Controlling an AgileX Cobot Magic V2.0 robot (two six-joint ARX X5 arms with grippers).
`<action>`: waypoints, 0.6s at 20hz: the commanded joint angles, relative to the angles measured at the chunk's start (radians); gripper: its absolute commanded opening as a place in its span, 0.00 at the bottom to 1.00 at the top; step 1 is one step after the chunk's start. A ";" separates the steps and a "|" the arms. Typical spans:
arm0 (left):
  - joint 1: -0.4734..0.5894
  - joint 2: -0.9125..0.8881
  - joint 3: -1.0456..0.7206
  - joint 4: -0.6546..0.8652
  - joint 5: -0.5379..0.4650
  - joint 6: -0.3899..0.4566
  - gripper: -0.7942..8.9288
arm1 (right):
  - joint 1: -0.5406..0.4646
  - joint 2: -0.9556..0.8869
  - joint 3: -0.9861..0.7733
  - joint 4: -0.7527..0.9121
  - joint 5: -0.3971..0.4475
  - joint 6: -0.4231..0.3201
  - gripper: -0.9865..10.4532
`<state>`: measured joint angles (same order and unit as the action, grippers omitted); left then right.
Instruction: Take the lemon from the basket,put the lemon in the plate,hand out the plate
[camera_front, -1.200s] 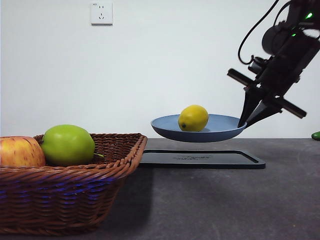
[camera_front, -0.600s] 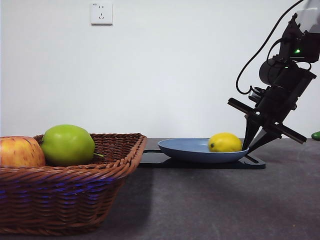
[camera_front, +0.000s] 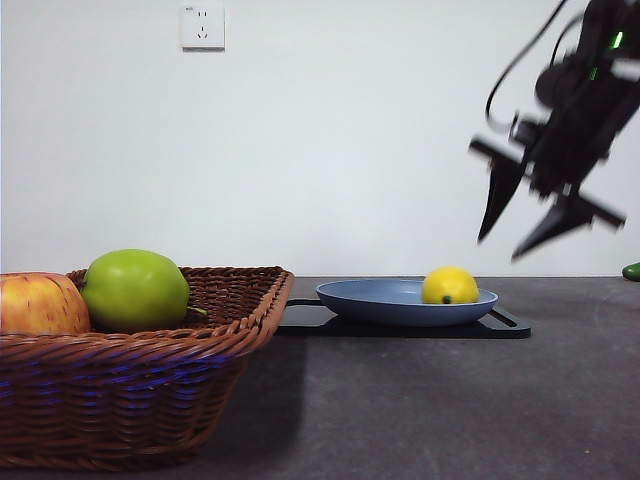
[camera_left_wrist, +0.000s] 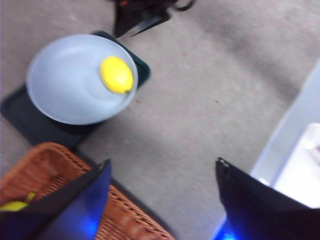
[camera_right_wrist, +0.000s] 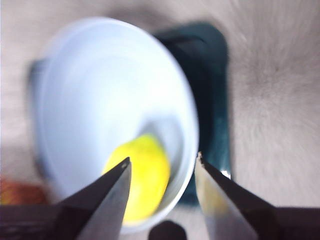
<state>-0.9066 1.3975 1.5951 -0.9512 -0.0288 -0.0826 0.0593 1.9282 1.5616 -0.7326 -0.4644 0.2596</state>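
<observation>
The pale blue plate (camera_front: 370, 298) rests on the flat black tray (camera_front: 420, 325). The yellow lemon (camera_front: 449, 285) lies in the plate, near its right rim. My right gripper (camera_front: 500, 248) is open and empty, blurred by motion, above and right of the plate, apart from it. In the right wrist view its jaws (camera_right_wrist: 163, 157) straddle the plate's rim (camera_right_wrist: 100, 90) from above, with the lemon (camera_right_wrist: 142, 175) below. My left gripper (camera_left_wrist: 162, 162) is open and empty, high over the table beside the wicker basket (camera_left_wrist: 45, 165). It looks down on the plate (camera_left_wrist: 65, 85) and the lemon (camera_left_wrist: 116, 74).
The basket (camera_front: 150, 380) fills the near left and holds a green apple (camera_front: 135, 290) and a red-yellow apple (camera_front: 40, 303). A small green thing (camera_front: 632, 271) shows at the right edge. Bare dark table lies between the basket and the tray.
The plate came down from the air onto the black tray, and the lemon rolled to its right side. The right gripper let go of the rim, opened and rose.
</observation>
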 joint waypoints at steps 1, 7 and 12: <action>0.008 0.014 0.018 0.030 -0.037 0.064 0.27 | 0.001 -0.078 0.026 -0.073 -0.002 -0.088 0.20; 0.096 0.014 0.017 0.096 -0.053 0.196 0.09 | 0.050 -0.334 0.025 -0.331 0.073 -0.211 0.09; 0.292 0.013 0.010 0.032 -0.020 0.198 0.09 | 0.233 -0.565 -0.034 -0.398 0.402 -0.223 0.09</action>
<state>-0.6159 1.3975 1.5932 -0.9203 -0.0570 0.1036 0.2855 1.3560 1.5204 -1.1313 -0.0788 0.0456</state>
